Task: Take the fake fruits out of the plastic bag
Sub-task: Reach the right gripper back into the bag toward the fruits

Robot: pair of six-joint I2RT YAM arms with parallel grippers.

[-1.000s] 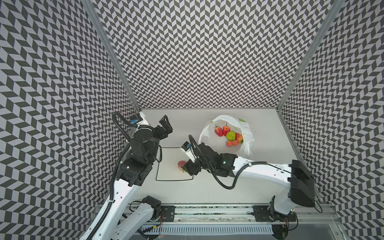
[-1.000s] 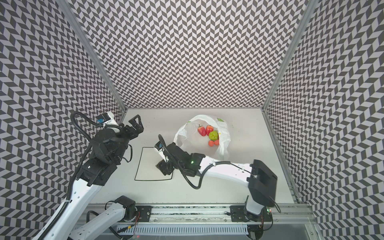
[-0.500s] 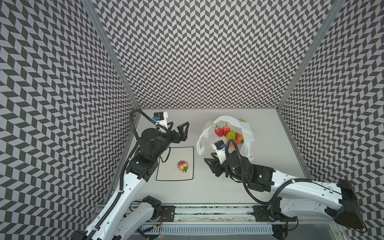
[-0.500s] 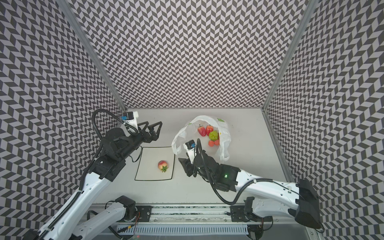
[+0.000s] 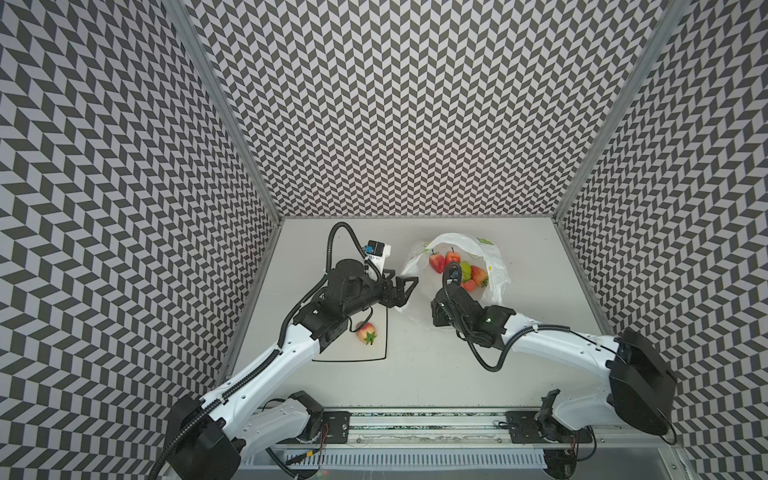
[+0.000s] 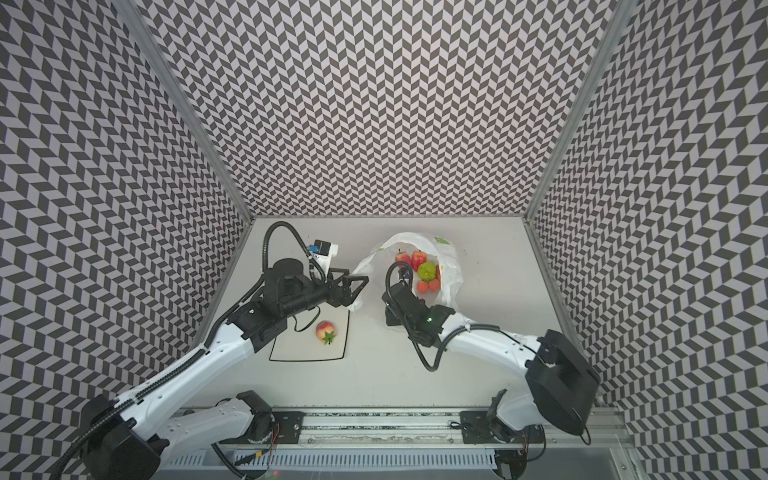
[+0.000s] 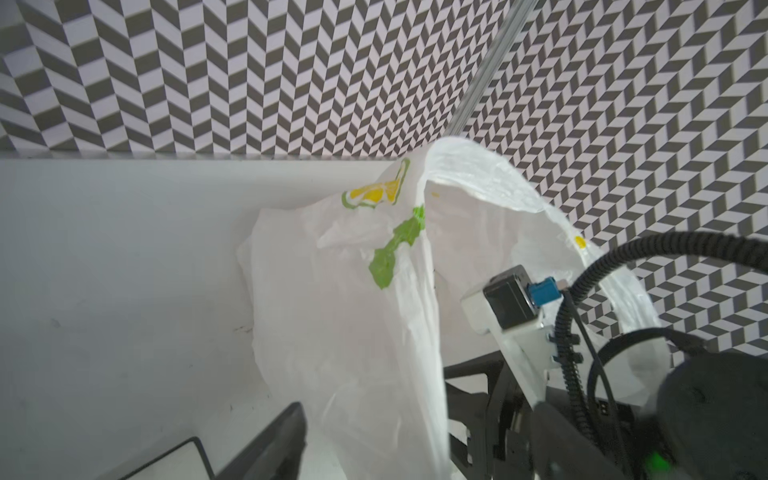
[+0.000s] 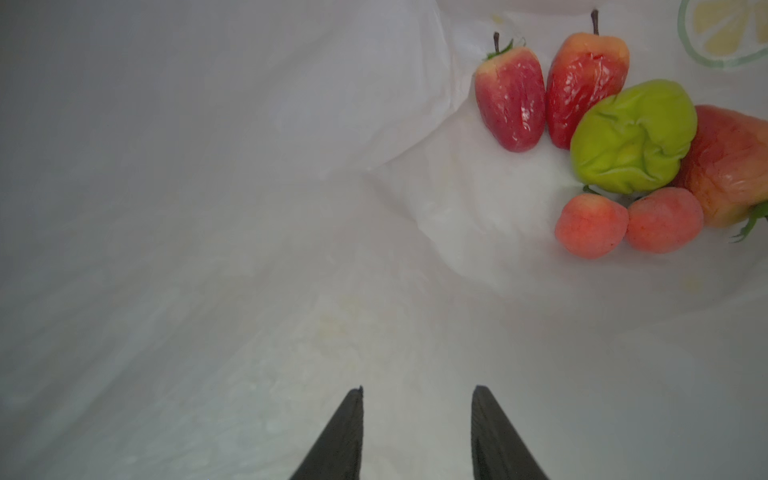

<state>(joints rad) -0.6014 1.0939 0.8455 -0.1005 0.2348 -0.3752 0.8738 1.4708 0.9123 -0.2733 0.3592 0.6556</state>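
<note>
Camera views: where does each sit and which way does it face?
Left wrist: on the left arm, facing the plastic bag's outside and the back wall; both fingers show.
Right wrist: on the right arm, facing into the bag at the fake fruits; both fingers show.
Both top views: high above the base rail, looking down at the table; both arms show.
Shared: bag in all; fruits in all but left wrist.

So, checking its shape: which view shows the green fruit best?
Right wrist view: the lumpy green fruit is close and sharp. Both top views show it tiny; the left wrist view sees the plastic bag but no fruit.
</note>
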